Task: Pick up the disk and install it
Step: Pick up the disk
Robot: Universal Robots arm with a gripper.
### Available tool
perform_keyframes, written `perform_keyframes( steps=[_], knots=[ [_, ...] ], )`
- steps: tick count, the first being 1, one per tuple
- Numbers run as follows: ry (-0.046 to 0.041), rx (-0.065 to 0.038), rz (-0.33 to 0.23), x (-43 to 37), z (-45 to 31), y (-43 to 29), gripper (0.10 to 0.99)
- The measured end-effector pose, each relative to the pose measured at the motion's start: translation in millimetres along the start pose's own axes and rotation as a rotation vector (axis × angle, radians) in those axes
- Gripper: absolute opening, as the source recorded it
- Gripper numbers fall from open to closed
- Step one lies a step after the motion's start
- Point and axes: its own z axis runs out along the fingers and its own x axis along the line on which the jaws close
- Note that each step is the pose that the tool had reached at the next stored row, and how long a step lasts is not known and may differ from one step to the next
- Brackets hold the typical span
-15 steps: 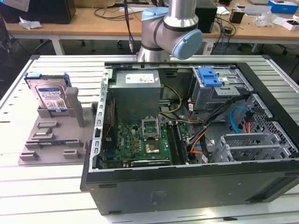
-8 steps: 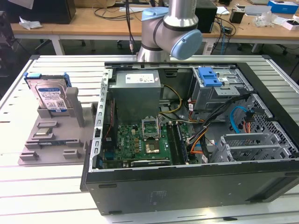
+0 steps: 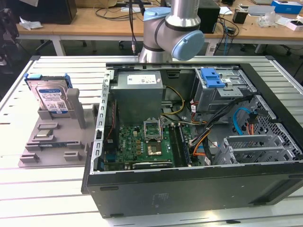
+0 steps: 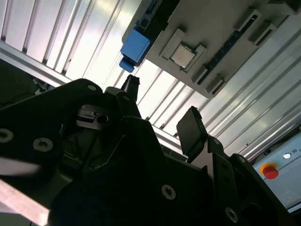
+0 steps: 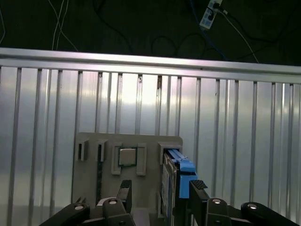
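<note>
Exterior view: disk [image 3: 49, 97] stands upright in a grey holder tray [image 3: 57, 149] on the bench [image 3: 28, 198], at the exterior view's left, right beside the open PC case [image 3: 189, 189].
Jaws: in the first wrist view the gripper [image 5: 161, 187] is spread wide and empty, facing the tray, apart from the disk.
Progress: disk not picked, so pick and install are both left.
Count: one disk, one tray, one case, one blue-handled drive cage [image 3: 211, 78].

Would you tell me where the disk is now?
The disk stands upright in the grey holder at the exterior view's left, beside the computer case.
</note>
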Motion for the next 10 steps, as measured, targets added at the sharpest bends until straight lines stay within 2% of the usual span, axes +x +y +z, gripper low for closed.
perform_keyframes(
  steps=[10],
  knots=[
    [0.0007, 0.000, 0.000, -11.2, 1.3, -6.6, 0.600]
  ],
)
